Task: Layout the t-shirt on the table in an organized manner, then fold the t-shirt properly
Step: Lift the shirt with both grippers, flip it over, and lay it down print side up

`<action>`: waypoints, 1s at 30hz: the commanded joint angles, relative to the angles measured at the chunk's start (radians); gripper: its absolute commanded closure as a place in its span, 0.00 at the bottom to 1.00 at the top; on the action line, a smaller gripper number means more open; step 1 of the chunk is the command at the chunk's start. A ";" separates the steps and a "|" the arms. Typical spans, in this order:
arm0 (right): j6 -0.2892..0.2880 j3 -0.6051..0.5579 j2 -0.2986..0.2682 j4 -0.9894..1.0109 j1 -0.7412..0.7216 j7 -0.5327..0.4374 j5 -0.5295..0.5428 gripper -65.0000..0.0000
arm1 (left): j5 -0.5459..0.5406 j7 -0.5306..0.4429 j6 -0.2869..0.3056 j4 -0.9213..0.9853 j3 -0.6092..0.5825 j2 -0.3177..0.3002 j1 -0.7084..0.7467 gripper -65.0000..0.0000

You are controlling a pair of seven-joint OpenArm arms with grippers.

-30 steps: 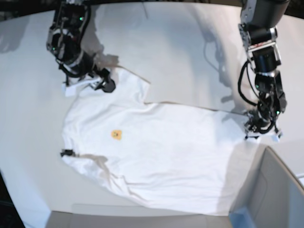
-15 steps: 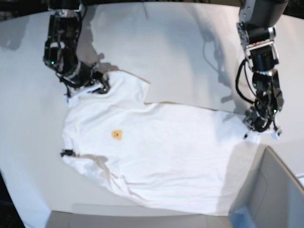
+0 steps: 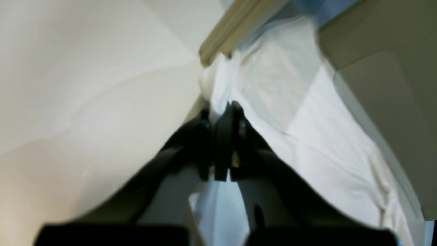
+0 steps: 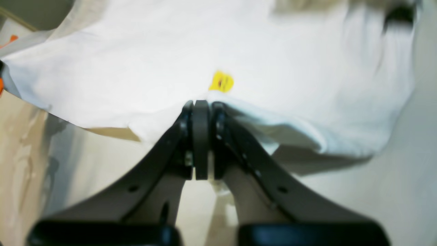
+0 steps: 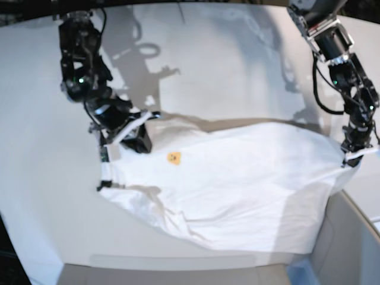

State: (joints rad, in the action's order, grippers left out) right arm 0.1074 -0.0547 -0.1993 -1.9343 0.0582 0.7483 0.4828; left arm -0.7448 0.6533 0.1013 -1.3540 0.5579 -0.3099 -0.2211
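Since the last picture, both my arms have moved and pulled the t-shirt [image 5: 237,184] up and over, so its top edge now sits nearer the middle of the tabletop [image 5: 225,65].

My right pincer [image 4: 200,106] is squeezed tight on a fold of the white cloth near the shirt's upper edge. A small yellow mark [image 5: 173,158] on the shirt is just past its tips.

My left pincer [image 3: 220,111] is squeezed tight too, and it pinches the shirt's far corner. A grey box [image 5: 350,243] is close beside that corner.

The shirt is stretched between my 2 pincers. The held edge is lifted, and the rest lies on the tabletop with some wrinkles near the front. A small dark tag [image 5: 101,187] shows at one end.
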 commanded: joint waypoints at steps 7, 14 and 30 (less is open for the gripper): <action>-0.045 -0.060 -0.004 -0.118 -0.074 -0.241 -0.217 1.00 | -0.161 -0.020 0.013 -0.313 0.103 -0.016 0.078 1.00; -0.044 -0.060 -0.004 -0.123 -0.117 -0.729 -0.387 1.00 | -0.351 -0.026 0.013 -0.566 0.294 -0.013 0.091 1.00; 0.165 -0.050 0.002 -0.124 -0.292 -1.160 -0.456 1.00 | -0.739 -0.033 0.013 -0.666 0.620 -0.021 -0.028 1.00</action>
State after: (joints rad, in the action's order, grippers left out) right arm 0.2459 -0.1123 -0.1932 -2.0411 -0.2081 -0.3874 0.0231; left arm -1.4727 0.6498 0.1066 -2.0064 1.1748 -0.3054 -0.2348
